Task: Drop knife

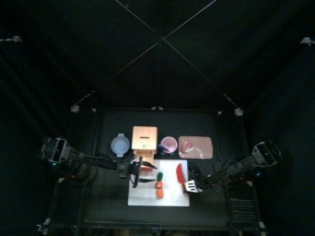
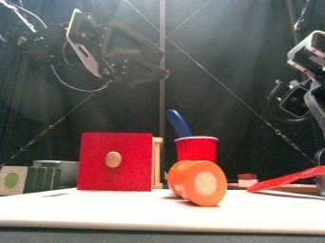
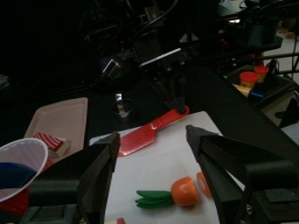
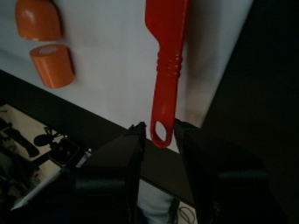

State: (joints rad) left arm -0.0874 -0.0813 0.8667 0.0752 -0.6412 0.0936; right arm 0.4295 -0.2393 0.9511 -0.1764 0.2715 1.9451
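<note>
Right gripper (image 4: 160,140): jaws parted, standing either side of the handle end of the knife (image 4: 166,61); no clamp on it can be made out, though whether the handle touches a jaw cannot be told.

Knife: slim, red, lying on the white mat (image 1: 172,196). In the top view its long axis runs roughly 12 to 6 o'clock, blade toward 12, handle toward the right gripper at about 5 o'clock. In the front view the knife (image 2: 290,177) lies low at the table's right.

Left gripper (image 3: 152,171): jaws wide apart, empty, hanging above the mat; the knife (image 3: 151,131) lies beyond its jaws.

Nearer arm: right. Judgement: the drop looks done or all but done; a clear lift away along the handle axis is what remains.
</note>
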